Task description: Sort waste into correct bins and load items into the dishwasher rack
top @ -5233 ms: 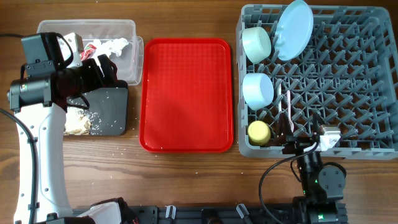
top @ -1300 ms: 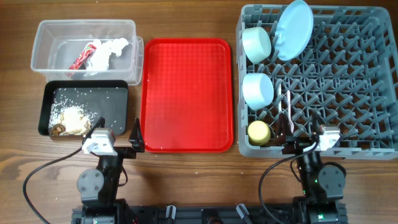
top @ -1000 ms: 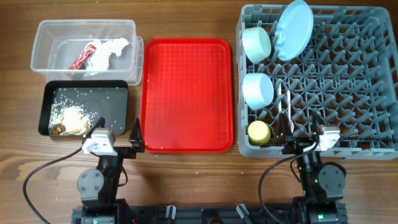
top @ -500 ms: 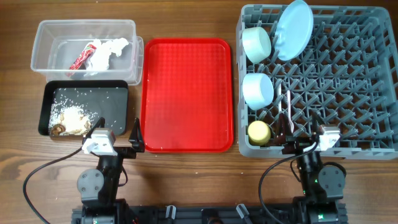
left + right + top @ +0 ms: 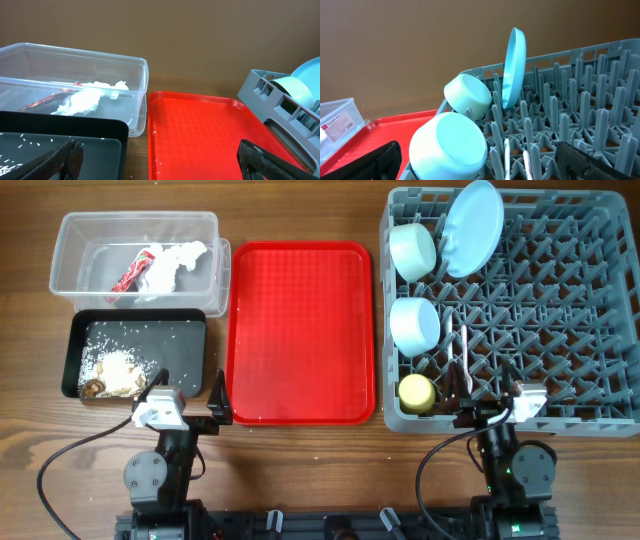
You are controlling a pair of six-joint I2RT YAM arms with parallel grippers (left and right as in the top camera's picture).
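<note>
left gripper (image 5: pixel 160 160) & right gripper (image 5: pixel 480 162) raised over near table edge, jaws spread wide, holding nothing. wrapper (image 5: pixel 130 272) + paper (image 5: pixel 172 262) in tub (image 5: pixel 70 225); scraps (image 5: pixel 115 370) in black tray (image 5: pixel 195 330). plate (image 5: pixel 472 225), green bowl (image 5: pixel 412 248), blue bowl (image 5: pixel 414 324), cup (image 5: pixel 416 391), cutlery (image 5: pixel 462 355) in rack (image 5: pixel 560 300). tub sticker (image 5: pixel 335 122): print too small to read.

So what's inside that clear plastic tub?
A red crinkled wrapper and crumpled white paper lie in the clear tub. Anything beneath the paper is hidden.

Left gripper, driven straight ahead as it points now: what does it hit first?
Probably the near right corner of the clear tub. The left gripper, jaws open, lines up with the strip between the black tray and the red tray; its height over them is unclear.
</note>
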